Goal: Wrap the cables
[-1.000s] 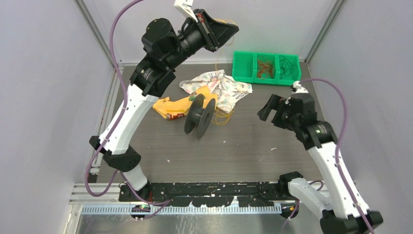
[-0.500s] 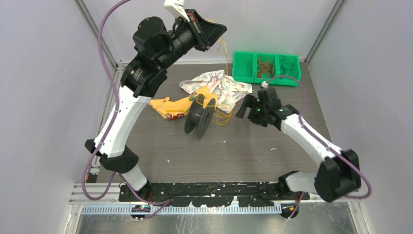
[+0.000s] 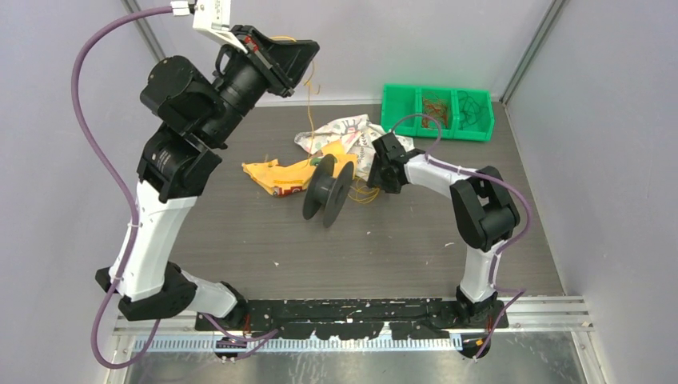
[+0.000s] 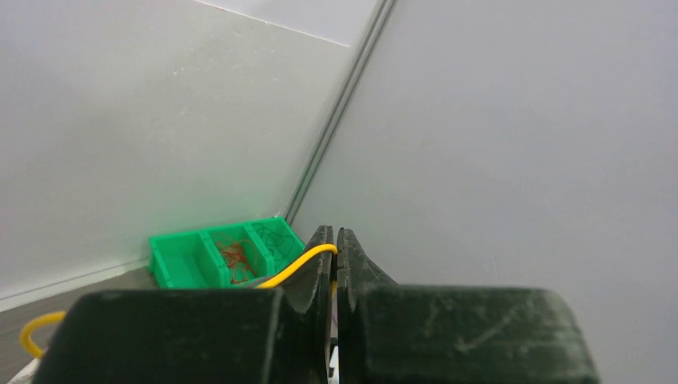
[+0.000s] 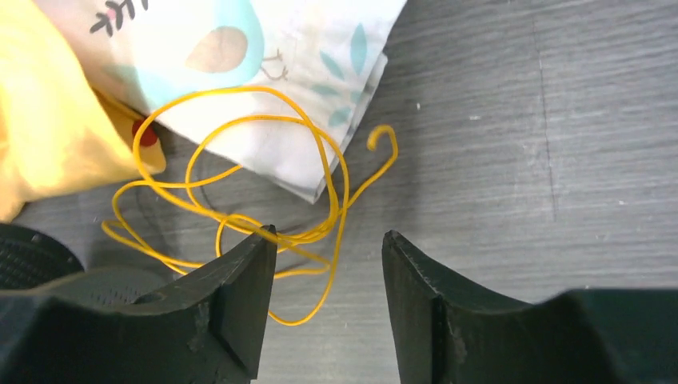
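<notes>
The left gripper (image 4: 335,237) is raised high over the far left of the table (image 3: 400,248), with its jaws closed tight on a thin yellow cable (image 4: 300,261) that curves out from between the fingertips. In the top view a strand of this cable hangs down from the raised gripper toward a patterned cloth (image 3: 352,134) lying in the far middle of the table. The right gripper (image 5: 328,240) is low over the table just right of a black spool (image 3: 328,190), which stands on its rim. Its jaws are open with strands of the yellow cable between the fingers. Loose yellow loops of cable lie on the table just in front of its fingertips, partly on the edge of the cloth and partly on the bare surface. One curled end of the cable points off to the right. A crumpled yellow bag (image 3: 280,176) lies left of the spool, touching the cloth. A green bin (image 3: 436,120) with three sections sits at the far right, well apart from both grippers. Reddish wire is in its middle section and dark wire in its right one.
</notes>
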Available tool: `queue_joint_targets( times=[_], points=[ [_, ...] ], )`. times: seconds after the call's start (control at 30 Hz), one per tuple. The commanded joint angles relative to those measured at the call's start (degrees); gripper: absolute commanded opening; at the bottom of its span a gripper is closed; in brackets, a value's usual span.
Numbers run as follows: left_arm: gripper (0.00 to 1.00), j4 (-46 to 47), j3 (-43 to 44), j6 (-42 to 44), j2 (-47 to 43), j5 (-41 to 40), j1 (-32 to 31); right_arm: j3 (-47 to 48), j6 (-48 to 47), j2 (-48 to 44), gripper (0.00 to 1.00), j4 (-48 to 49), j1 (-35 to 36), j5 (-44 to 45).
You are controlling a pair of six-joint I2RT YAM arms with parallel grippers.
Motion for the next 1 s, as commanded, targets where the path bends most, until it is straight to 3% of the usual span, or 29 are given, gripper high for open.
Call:
queue_joint_targets(
  times=[0.0,0.1,0.23,0.4,0.53,0.77,0.97],
  points=[
    [0.01,-0.61,-1.94,1.74,-0.75,-1.90,0.23,3.70,1.14,2.25,0.54,2.68,-0.03,3.28],
    [0.01,-0.04,-3.59,1.74,-1.52,-2.14,0.23,4.35,0.97,3.55,0.37,2.42,-0.28,2.77],
    [0.01,0.41,-5.25,1.89,-2.05,-2.30,0.21,3.94,-0.85,-1.61,0.02,0.84,-1.21,2.25],
    [0.01,1.55,-7.50,1.99,-2.82,-2.34,0.29,6.15,-6.44,-14.09,0.01,-4.45,-1.48,8.10],
    [0.01,2.06,-8.76,2.08,-3.19,-2.49,0.24,12.63,-10.52,-18.83,0.00,-7.77,-3.08,11.61],
    [0.01,1.97,-10.38,2.00,-3.77,-3.26,0.32,31.11,-15.33,-13.85,0.01,-10.31,-8.28,13.79],
    [0.01,1.80,-11.21,2.08,-4.17,-3.75,0.31,46.54,-17.90,-1.85,0.01,-9.48,-11.61,14.82]
  ],
)
